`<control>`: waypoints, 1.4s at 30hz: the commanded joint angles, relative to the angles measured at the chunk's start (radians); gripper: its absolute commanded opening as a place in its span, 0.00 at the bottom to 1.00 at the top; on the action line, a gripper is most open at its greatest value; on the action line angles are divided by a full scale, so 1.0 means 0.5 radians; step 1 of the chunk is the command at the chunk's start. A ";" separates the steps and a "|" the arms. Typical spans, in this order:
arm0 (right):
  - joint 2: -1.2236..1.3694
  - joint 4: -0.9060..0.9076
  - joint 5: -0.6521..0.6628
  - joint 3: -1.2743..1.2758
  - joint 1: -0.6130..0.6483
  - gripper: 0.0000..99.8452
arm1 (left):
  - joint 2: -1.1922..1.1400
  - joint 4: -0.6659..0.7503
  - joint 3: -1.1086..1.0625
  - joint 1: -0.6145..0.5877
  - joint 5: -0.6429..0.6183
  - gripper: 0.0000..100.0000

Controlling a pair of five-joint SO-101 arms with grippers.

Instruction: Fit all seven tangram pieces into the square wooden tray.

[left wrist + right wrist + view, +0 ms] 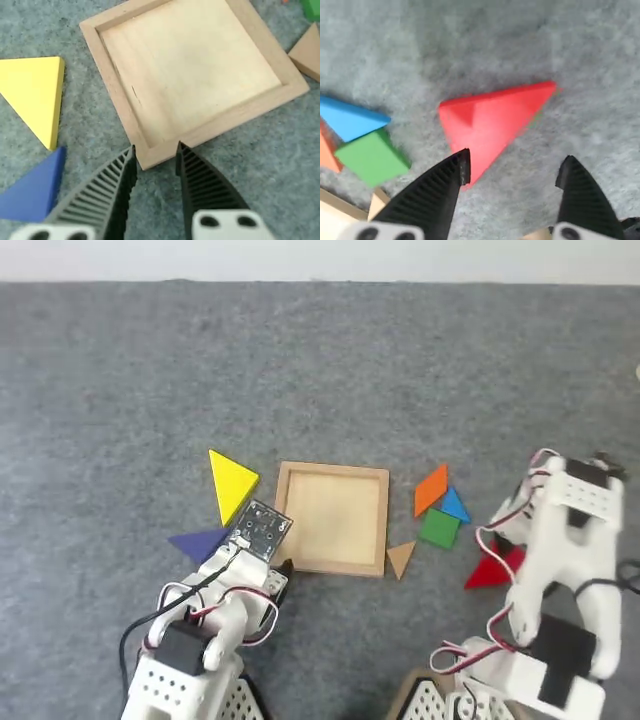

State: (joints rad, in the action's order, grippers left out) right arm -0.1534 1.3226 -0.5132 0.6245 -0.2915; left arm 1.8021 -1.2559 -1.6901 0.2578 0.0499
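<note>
Hovering slightly parted at tray (220, 125) corner, left gripper (156, 146), right gripper (516, 155) wide open over red triangle (490, 120).

From the tray (335, 566), I have wide bare carpet (330, 380) at 12 o'clock to pass through. At 9 o'clock the yellow triangle (232, 483) and dark blue triangle (200, 542) block me. At 3 o'clock the orange piece (431, 487), light blue triangle (455, 505), green square (439, 528) and tan triangle (400, 558) crowd close. The red triangle (495, 568) lies apart at 4 o'clock.

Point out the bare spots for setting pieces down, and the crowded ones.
Bare: carpet past the far side of the tray, and inside it. Crowded: right of it, five pieces, orange piece to red triangle; left, the yellow triangle and dark blue triangle.
</note>
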 commanded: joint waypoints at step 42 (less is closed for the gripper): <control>0.836 -0.508 2.001 -0.951 0.029 0.30 | 0.040 0.003 0.014 -0.003 -0.009 0.13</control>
State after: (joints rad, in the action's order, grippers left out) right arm 0.2532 1.0787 0.2294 0.2378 -0.2670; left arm 1.8021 -1.2559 -1.6901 0.2578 0.0499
